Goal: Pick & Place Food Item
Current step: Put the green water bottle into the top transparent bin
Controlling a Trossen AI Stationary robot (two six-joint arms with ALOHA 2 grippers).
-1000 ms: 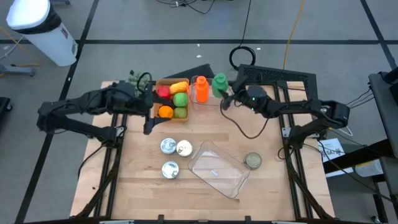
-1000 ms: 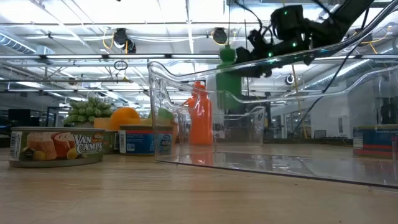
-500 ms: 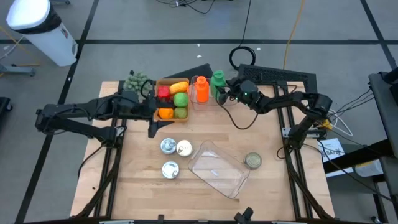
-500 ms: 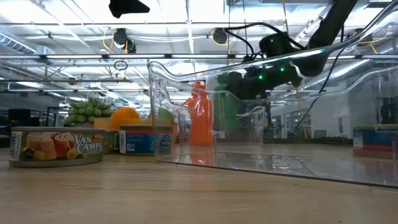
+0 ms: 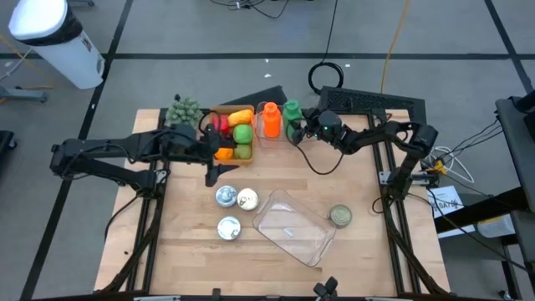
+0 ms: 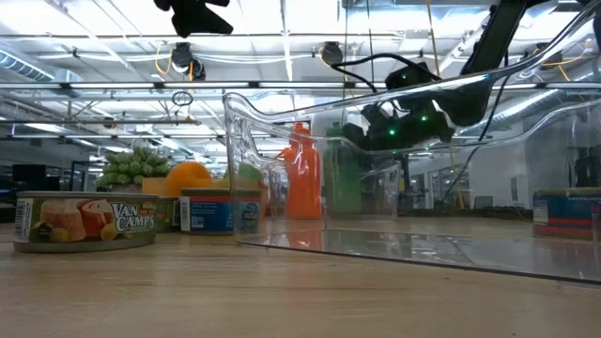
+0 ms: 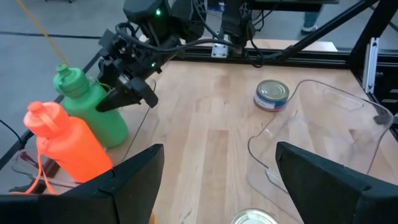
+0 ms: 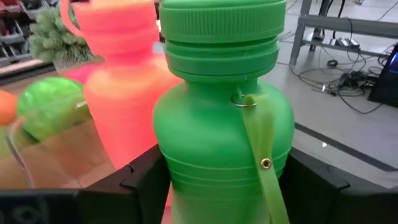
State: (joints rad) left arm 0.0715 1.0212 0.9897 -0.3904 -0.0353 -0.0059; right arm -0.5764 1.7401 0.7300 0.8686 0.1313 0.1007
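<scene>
The green bottle (image 5: 292,114) stands upright just beside the orange bottle (image 5: 270,119), its long axis vertical. It is framed by the spread fingers of the right gripper (image 5: 303,127), now letting it go. The left gripper (image 5: 212,171), farther away, is held open and empty.

— What do the two robot arms look like from above?
— Both the left arm (image 5: 109,155) and the right arm (image 5: 380,138) are dark, slim and jointed, each ending in a black gripper.

— Any lights or wiring?
— Small green lights glow on the right arm's wrist housing (image 6: 404,117), and a thin black cable (image 5: 322,171) loops beneath it.

— And up close?
— The left gripper's fingers (image 7: 134,180) are broad, matte black and angular.
</scene>
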